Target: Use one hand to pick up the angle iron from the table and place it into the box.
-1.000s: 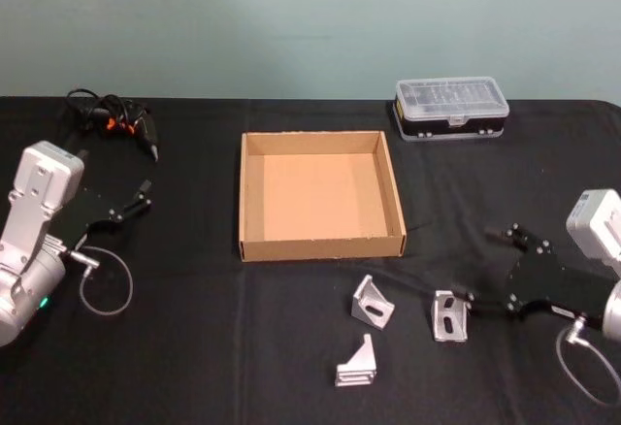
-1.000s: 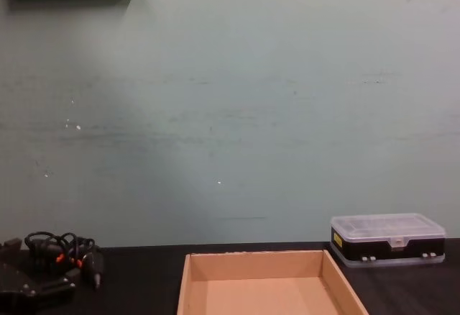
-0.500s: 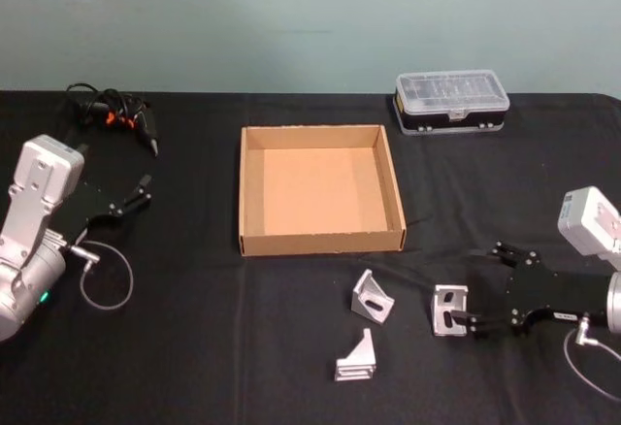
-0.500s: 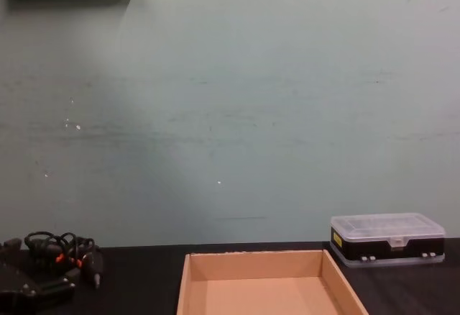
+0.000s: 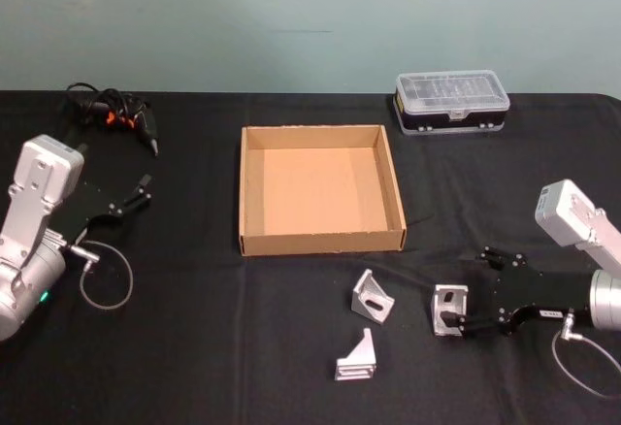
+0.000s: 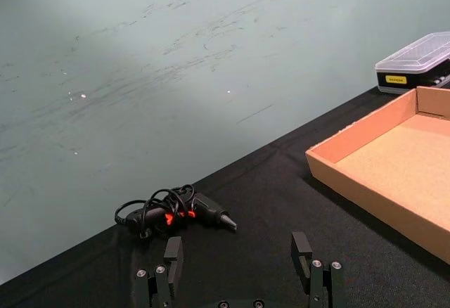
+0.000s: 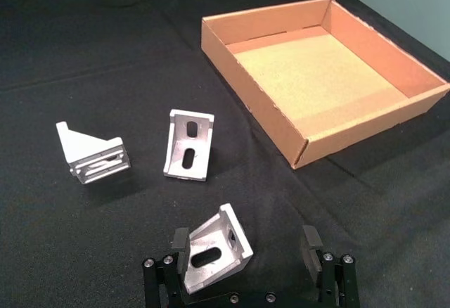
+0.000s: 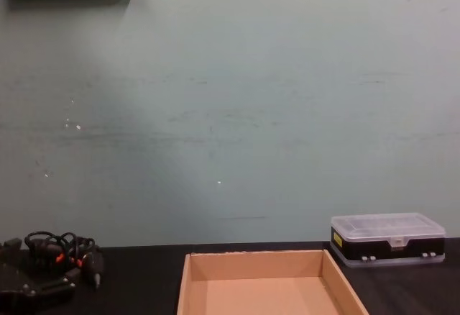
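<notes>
With fingers spread, the right hand (image 7: 244, 241) straddles the angle iron (image 7: 211, 252) near the surface's (image 5: 194, 347) front-right edge, so the next move is probably to pinch it, lift and carry it to the box (image 5: 320, 244), while the left hand (image 6: 237, 246) sits parked and spread by the left edge.

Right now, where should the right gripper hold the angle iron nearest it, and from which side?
Probably across its flat side edges, coming from the robot's right: that angle iron sits between the right gripper's open jaws, slotted face up.
</notes>
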You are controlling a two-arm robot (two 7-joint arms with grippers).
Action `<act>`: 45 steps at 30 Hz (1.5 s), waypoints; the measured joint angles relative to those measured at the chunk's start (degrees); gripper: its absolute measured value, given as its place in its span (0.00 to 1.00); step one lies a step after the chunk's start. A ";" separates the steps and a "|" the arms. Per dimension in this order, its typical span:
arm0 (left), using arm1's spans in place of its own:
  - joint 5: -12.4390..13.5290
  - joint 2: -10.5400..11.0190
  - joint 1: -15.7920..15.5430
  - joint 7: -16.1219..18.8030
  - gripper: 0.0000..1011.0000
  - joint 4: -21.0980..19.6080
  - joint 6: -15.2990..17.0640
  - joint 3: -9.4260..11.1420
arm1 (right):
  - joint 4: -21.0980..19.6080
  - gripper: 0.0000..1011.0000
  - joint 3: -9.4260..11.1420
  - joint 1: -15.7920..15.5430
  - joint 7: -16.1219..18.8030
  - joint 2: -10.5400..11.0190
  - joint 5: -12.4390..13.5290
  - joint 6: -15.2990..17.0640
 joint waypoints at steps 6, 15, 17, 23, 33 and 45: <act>0.00 0.00 0.00 0.00 1.00 0.00 0.00 0.00 | 0.25 0.99 -0.04 0.21 -0.22 -0.25 0.16 1.22; 0.00 0.00 0.00 0.00 1.00 0.00 0.00 0.00 | 0.19 0.97 -0.04 0.15 -0.29 -0.19 0.24 1.09; 0.00 0.00 0.00 0.00 1.00 0.00 0.00 0.00 | 0.17 0.94 -0.04 0.14 -0.30 -0.18 0.25 1.04; 0.00 0.00 0.00 0.00 1.00 0.00 0.00 0.00 | 0.14 0.77 -0.01 0.11 -0.32 -0.16 0.25 0.95; 0.00 0.00 0.00 0.00 1.00 0.00 0.00 0.00 | 0.09 0.48 0.02 0.07 -0.37 -0.11 0.25 0.86; 0.00 0.00 0.00 0.00 1.00 0.00 0.00 0.00 | 0.05 0.12 0.07 0.07 -0.38 -0.11 0.26 0.79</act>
